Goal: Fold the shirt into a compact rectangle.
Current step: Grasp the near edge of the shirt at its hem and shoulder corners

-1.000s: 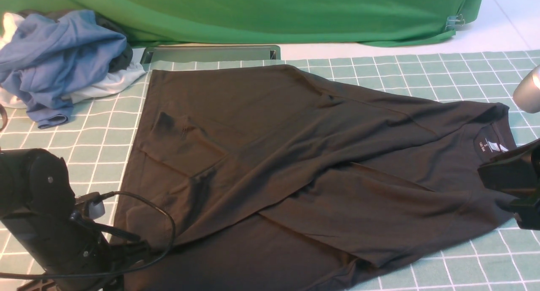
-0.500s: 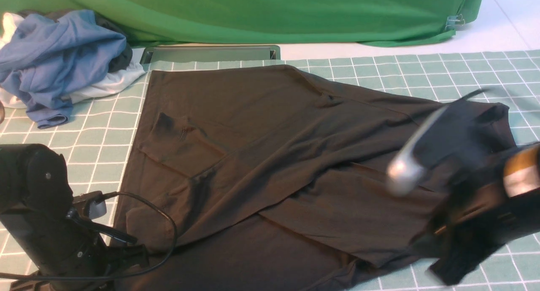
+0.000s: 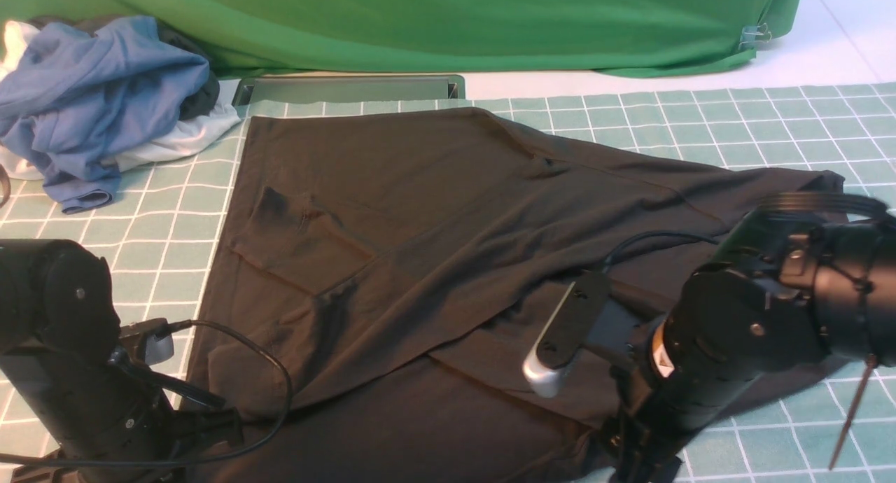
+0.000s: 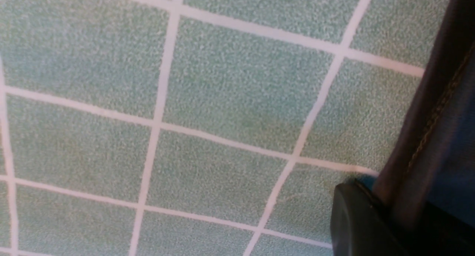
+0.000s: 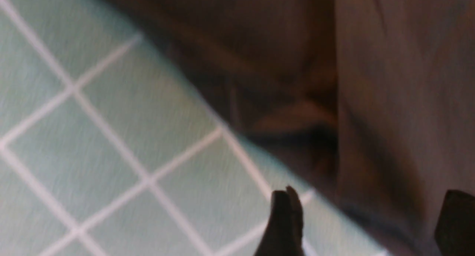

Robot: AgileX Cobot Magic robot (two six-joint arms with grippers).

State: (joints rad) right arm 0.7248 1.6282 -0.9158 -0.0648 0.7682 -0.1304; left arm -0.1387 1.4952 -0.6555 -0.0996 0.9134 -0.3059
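**A:** Entry one, lower left of the front view: left tool [image 4: 386,226], tips together, apparently pinching the stitched hem of the black long-sleeved knit shirt [image 3: 434,210]. The shirt lies spread across the frame's middle on the green gridded mat [image 3: 700,119], with diagonal folds laid over it.

**B:** Lower right?

**A:** Right tool [image 5: 371,230], tips apart and gripping nothing, over the shirt's near edge. To do it well, seat both tips around that edge before closing, then lift level with the left so the soft knit does not sag.

**B:** Surroundings?

**A:** Upper left: crumpled blue garment [image 3: 91,84] on a white garment [image 3: 175,143], just beside the shirt's far corner, so a possible snag. Top centre: grey metal tray [image 3: 350,89] on the white bench [image 3: 560,84]. Behind: green backdrop cloth [image 3: 420,21]. The right arm covers the shirt's right end.
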